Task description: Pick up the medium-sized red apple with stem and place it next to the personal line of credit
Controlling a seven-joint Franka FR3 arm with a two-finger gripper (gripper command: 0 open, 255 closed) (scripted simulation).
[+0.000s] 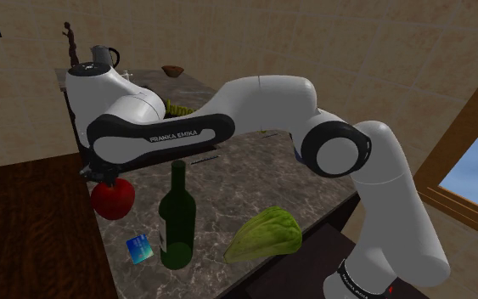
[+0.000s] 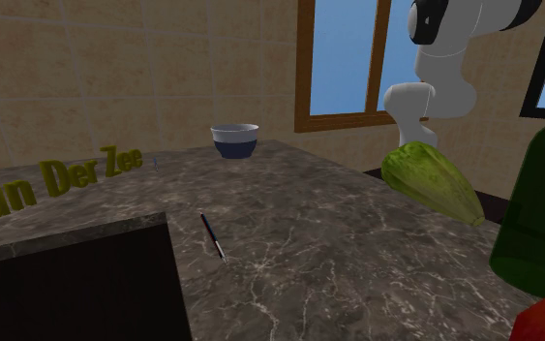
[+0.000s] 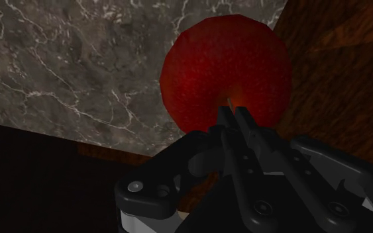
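Round red apple [image 1: 112,197] sits at the edge of the grey veined marble counter [image 1: 254,174], directly beneath the black two-finger gripper [image 3: 234,114]. Fingers are pinched together on the apple's top. A small blue card [image 1: 139,248] lies near, beside a dark green bottle [image 1: 177,222].

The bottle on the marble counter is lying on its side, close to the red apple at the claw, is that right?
Not quite. The bottle stands upright, not on its side, as the shoulder view shows. The rest holds: it is on the marble counter, close to the red apple at the claw.
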